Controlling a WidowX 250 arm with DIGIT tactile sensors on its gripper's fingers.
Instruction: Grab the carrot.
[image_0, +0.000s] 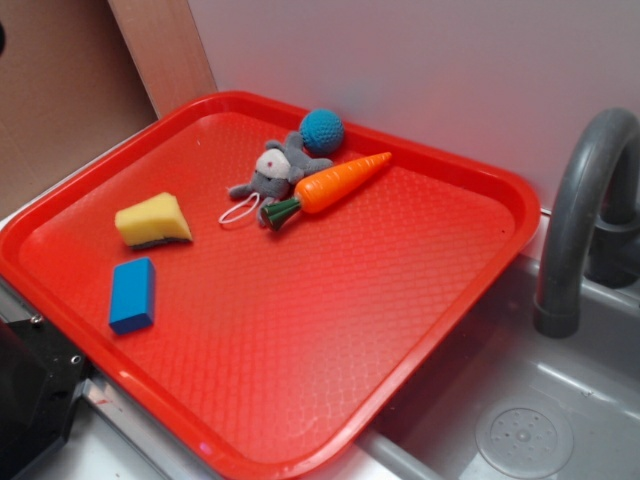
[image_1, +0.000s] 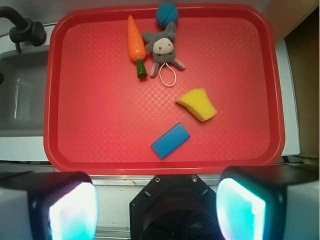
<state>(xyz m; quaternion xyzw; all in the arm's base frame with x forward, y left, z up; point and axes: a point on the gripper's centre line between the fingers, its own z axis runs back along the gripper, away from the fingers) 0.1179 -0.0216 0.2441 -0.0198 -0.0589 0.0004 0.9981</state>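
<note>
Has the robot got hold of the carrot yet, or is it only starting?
Only starting. Nothing looks done: the carrot lies untouched on the red tray, beside the plush mouse. The gripper hangs open at the tray's near edge, holding nothing. Reaching across, lowering and closing on the carrot are all left.

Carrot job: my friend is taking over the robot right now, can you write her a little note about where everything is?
Claw: open, empty, held back over the tray's near edge, well away from the toys.
Carrot: lying flat near the far side of the red tray, green stem pointing inward. The grey plush mouse lies right beside it, and the blue knitted ball sits close by.
Also on the tray: a yellow sponge and a blue block, both apart from the carrot.
Done: nothing yet, carrot untouched.
Left: move over the carrot, come down, close on it without catching the mouse.
</note>
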